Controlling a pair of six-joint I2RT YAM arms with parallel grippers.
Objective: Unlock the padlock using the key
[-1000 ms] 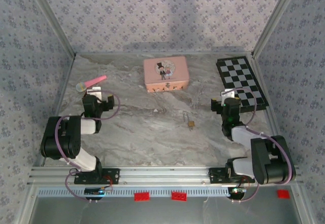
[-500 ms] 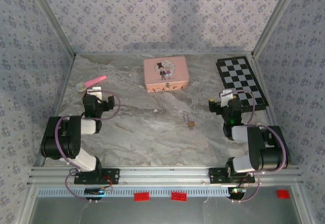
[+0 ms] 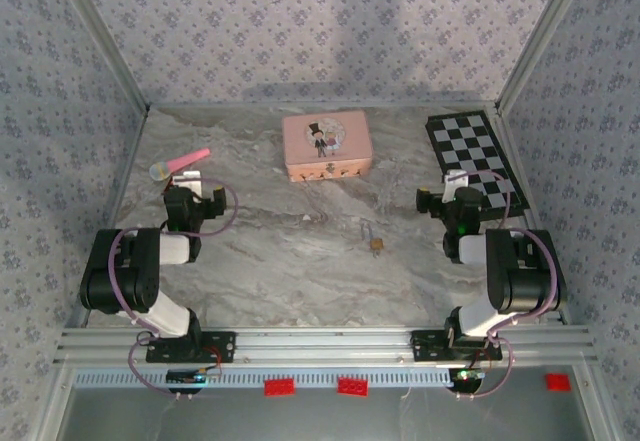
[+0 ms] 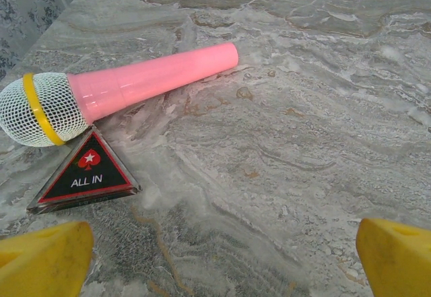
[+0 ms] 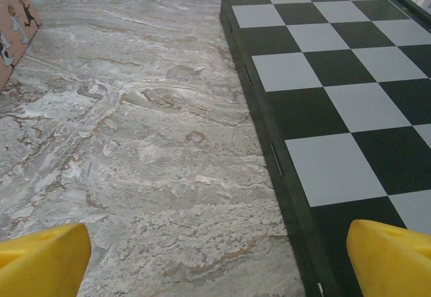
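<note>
The padlock (image 3: 377, 245) is a tiny brass body lying on the marble table (image 3: 290, 261), a little right of centre. A thin grey piece runs from it toward the far side. I cannot make out the key as a separate thing at this size. My left gripper (image 3: 186, 185) (image 4: 222, 260) rests open at the left, its yellow fingertips (image 4: 44, 260) wide apart over bare marble. My right gripper (image 3: 456, 185) (image 5: 219, 263) is open at the right, beside the chessboard's near corner, with nothing between its fingers (image 5: 394, 260). Both are well apart from the padlock.
A pink tin box (image 3: 327, 145) (image 5: 12, 24) with a cartoon couple stands at the back centre. A black-and-white chessboard (image 3: 478, 159) (image 5: 323, 81) lies at the back right. A pink toy microphone (image 3: 180, 164) (image 4: 135, 85) and a triangular "ALL IN" marker (image 4: 84, 174) lie before the left gripper.
The right arm has moved, its elbow going forward and its gripper shifting slightly right. The left arm and the padlock have not moved.
</note>
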